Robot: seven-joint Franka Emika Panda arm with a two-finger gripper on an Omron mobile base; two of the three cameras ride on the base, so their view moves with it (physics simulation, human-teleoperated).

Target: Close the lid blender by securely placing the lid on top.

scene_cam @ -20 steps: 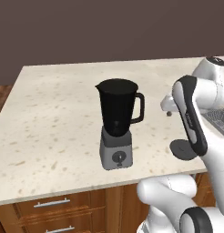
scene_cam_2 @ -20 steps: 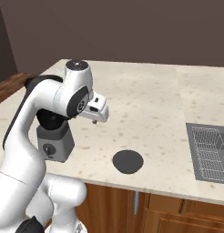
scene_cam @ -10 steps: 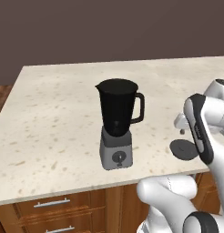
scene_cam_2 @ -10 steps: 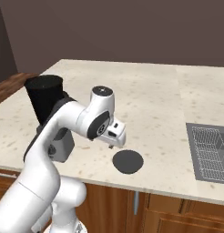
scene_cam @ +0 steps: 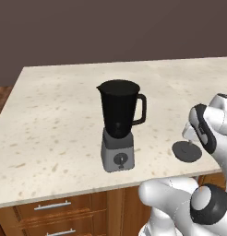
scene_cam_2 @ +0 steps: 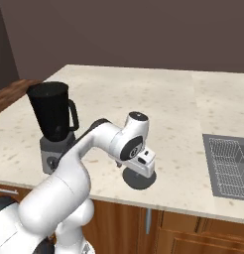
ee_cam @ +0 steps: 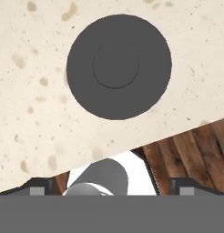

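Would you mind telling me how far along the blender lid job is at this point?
Early stage. Done: nothing on the blender itself; its jar mouth stands open. In hand: the gripper hovers above the lid, which lies flat on the counter near the front edge, not yet grasped. Left: grasp the lid, carry it to the jar and seat it on top.

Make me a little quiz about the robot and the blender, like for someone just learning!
1. True or false: the lid already sits on the blender.
2. Where does the lid lie? A) in the sink B) flat on the counter near its front edge C) on the floor
3. Fill in: the gripper hangs right above the ____.

Key: 1 false, the jar's mouth is open. 2 B. 3 lid.
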